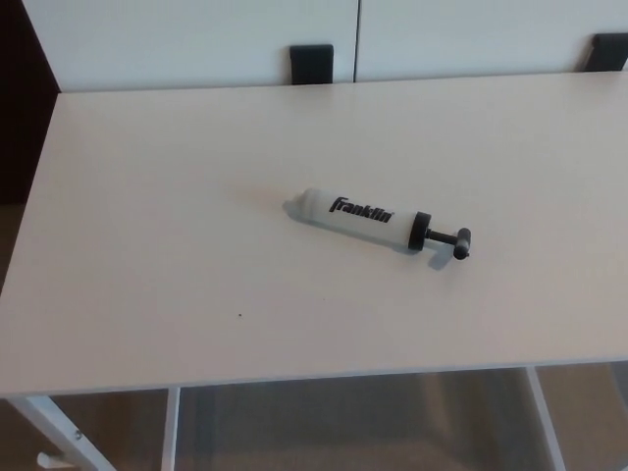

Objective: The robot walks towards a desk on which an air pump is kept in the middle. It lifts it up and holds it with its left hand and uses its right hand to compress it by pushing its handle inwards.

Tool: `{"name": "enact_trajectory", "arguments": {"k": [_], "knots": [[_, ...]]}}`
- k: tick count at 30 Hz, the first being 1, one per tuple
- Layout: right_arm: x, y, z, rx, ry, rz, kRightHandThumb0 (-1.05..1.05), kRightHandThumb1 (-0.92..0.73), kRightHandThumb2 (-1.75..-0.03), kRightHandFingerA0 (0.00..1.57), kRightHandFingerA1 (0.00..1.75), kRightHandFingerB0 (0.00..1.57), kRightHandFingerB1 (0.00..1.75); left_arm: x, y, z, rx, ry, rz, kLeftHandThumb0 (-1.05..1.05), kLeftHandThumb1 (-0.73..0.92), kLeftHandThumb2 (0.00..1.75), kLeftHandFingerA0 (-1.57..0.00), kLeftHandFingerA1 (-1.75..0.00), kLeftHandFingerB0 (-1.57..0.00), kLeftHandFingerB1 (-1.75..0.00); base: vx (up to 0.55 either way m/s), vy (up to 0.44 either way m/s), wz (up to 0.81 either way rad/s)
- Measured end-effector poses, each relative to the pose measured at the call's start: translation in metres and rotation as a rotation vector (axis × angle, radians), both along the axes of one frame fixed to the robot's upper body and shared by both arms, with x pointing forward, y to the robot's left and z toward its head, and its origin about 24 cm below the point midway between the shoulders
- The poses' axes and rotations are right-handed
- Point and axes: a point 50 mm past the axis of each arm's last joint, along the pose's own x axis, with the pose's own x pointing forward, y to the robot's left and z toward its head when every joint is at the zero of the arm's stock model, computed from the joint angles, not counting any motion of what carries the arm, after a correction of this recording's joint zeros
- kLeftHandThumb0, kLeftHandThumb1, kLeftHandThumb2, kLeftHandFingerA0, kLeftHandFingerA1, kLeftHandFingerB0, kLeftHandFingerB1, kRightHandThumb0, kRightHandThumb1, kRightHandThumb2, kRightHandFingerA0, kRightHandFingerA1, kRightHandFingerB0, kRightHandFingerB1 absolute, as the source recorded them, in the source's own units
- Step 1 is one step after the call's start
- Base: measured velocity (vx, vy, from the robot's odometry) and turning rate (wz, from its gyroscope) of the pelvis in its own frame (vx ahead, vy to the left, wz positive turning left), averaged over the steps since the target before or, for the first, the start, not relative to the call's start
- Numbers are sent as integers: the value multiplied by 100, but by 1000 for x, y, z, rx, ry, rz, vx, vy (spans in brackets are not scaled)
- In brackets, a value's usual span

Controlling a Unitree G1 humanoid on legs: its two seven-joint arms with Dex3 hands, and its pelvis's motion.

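Note:
A white air pump point(355, 214) with black "Franklin" lettering lies on its side near the middle of the white desk point(157, 255). Its nozzle end points left. A black collar and a black T-handle point(452, 239) stick out at its right end, with the rod slightly drawn out. Neither of my hands nor any part of my arms shows in the head view.
The desk's front edge runs across the bottom, with white legs point(59, 432) and the floor below it. A white partition stands behind the desk, with two dark brackets point(311, 63) at its foot. A dark area borders the far left.

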Motion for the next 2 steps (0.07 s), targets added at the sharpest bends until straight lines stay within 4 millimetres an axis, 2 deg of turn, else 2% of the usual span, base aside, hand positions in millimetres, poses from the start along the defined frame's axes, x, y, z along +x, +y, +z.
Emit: {"name": "enact_trajectory", "arguments": {"k": [2], "knots": [[-1,-3,-3,20,5,-11,-23,-55,-114,27,76,18,60,0,0,-2,-6,-1,12,-64,74,62,-15,-36,-21,-28,0,0,0]]}}
